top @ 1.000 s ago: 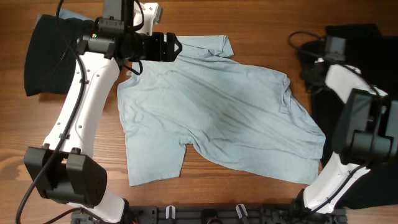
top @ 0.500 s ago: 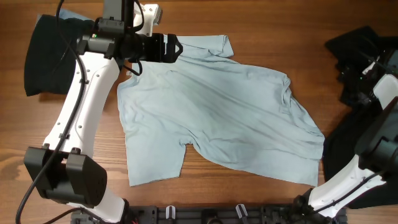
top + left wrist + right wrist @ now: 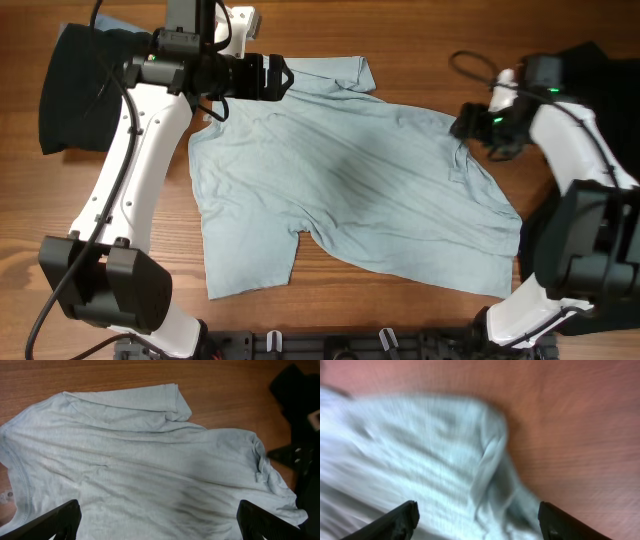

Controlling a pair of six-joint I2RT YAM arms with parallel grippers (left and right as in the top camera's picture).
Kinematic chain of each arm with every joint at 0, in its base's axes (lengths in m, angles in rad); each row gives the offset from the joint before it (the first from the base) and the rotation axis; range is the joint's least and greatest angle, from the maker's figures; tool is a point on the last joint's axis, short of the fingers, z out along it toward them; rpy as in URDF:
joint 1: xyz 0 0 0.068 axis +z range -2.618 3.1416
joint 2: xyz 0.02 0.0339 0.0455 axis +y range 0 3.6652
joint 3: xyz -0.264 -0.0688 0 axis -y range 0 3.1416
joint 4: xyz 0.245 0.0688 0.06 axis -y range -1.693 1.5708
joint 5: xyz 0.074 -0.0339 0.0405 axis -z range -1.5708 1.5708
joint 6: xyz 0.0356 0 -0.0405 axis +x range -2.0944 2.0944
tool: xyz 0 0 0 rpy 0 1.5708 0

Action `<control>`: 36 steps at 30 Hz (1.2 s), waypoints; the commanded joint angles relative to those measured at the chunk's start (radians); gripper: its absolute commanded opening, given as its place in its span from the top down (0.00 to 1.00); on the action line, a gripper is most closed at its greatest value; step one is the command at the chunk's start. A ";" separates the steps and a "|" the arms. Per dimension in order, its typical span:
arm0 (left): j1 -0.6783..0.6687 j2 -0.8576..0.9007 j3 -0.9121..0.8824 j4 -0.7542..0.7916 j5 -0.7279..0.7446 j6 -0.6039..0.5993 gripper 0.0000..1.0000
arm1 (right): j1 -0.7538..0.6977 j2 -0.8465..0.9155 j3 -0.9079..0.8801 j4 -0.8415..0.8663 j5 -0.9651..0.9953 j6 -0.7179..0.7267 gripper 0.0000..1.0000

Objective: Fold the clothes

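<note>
Fabric this thin should be light, limp and apt to slide on wood; hems and sleeve edges look the best holds. The pale-blue T-shirt (image 3: 350, 190) lies wrinkled across mid-frame on the table (image 3: 420, 40). The left gripper (image 3: 283, 78), upper left, hangs spread over its top edge; the right gripper (image 3: 466, 125), at the shirt's right edge, seems spread too, though its view is blurred.

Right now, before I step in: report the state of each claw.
Left claw: open, holding nothing, above the wrinkled pale light-blue fabric T-shirt.
Right claw: open, holding nothing, above that shirt's edge.
</note>
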 commanded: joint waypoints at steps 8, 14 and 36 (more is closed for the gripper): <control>0.002 -0.019 0.009 0.002 0.000 0.016 0.00 | 0.089 0.013 -0.043 -0.024 0.260 0.151 0.41; 0.002 -0.019 0.009 0.002 0.000 0.016 0.00 | 0.095 0.026 -0.064 -0.008 0.231 0.118 0.68; 0.002 -0.019 0.009 0.003 -0.027 0.016 0.00 | 0.094 0.031 -0.059 -0.064 0.171 0.099 0.63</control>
